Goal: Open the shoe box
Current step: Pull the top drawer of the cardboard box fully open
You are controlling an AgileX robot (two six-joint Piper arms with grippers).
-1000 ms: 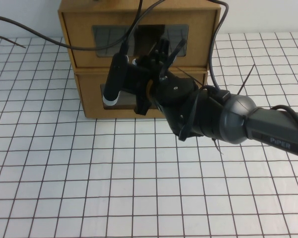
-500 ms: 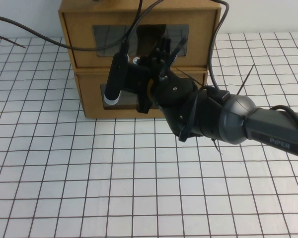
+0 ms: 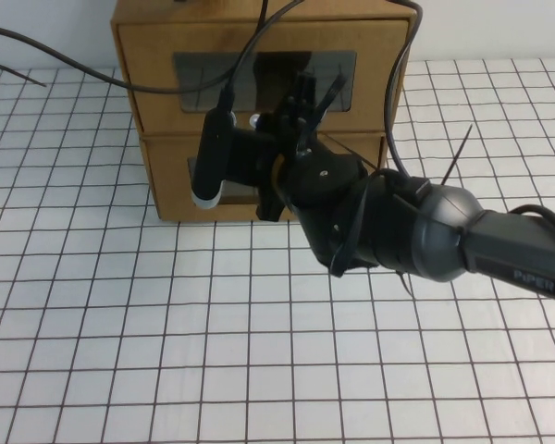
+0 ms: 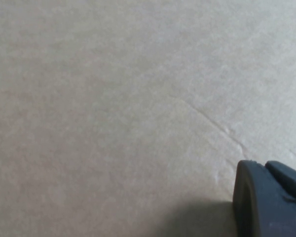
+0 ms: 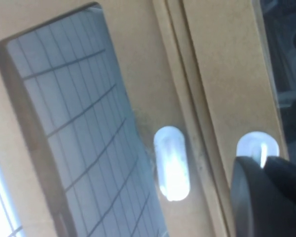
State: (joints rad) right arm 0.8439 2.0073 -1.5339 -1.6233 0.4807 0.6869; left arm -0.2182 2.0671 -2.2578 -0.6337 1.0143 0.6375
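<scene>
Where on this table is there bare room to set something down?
The checked table is bare across the near side and left of the right arm. It is crowded in front of the shoe boxes, where the right gripper is shut on a white tab. The left gripper faces a plain beige surface.

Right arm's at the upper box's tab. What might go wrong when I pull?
1. The right end effector is shut at the edge of the upper shoe box's white tab; it may slip.
2. The boxes are only stacked; pulling may drag the upper one off the lower shoe box. The left end effector, near a plain beige surface, is not seen bracing them.
</scene>
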